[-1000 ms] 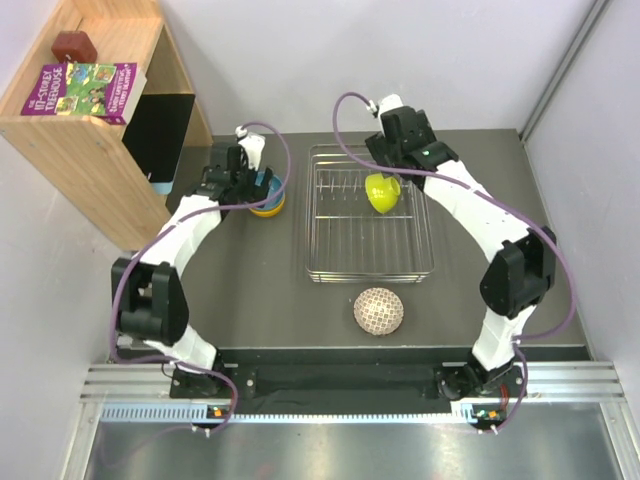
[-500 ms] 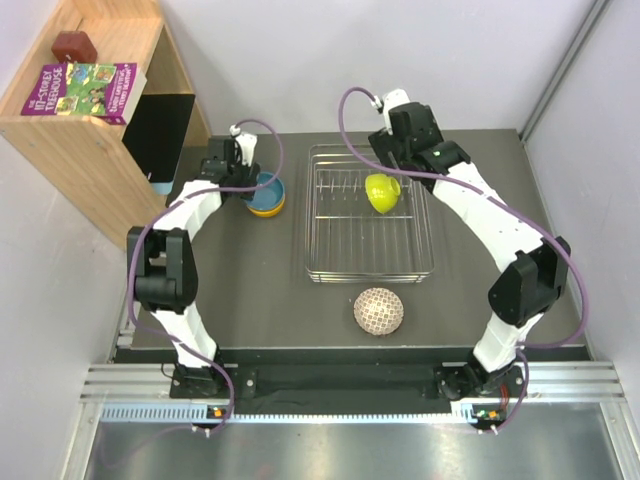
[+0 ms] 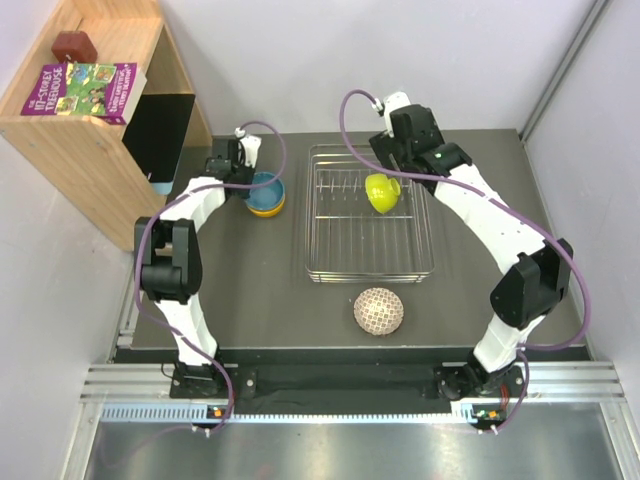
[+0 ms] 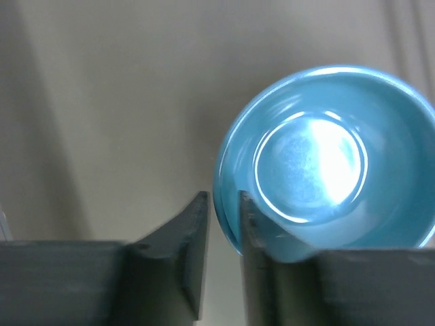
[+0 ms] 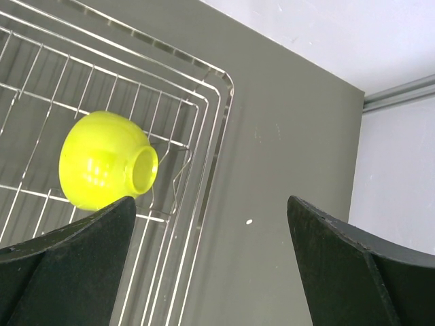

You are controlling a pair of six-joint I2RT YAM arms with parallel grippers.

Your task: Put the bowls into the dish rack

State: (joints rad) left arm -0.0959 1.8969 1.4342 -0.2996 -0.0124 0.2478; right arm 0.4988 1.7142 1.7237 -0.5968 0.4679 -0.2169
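Observation:
A blue bowl (image 3: 265, 187) (image 4: 319, 163) sits stacked in an orange-yellow bowl (image 3: 266, 209) left of the dish rack (image 3: 370, 272). My left gripper (image 3: 247, 184) (image 4: 224, 204) pinches the blue bowl's left rim, one finger inside and one outside. A yellow-green bowl (image 3: 382, 192) (image 5: 105, 163) leans on its side among the prongs at the back of the dish rack (image 5: 224, 88). My right gripper (image 3: 404, 152) (image 5: 211, 204) hovers open above the rack's back right corner, holding nothing. A white bowl with brown lattice (image 3: 379, 311) lies upside down in front of the rack.
A wooden shelf (image 3: 100, 130) stands at the back left, close to the left arm, with books (image 3: 85, 88) and a dark red object (image 3: 74, 45) on top. Walls close in at the back and right.
The left gripper's jaws have closed from wide open onto the blue bowl's rim, and the left arm's elbow has swung back. The right gripper has pulled slightly away from the yellow-green bowl.

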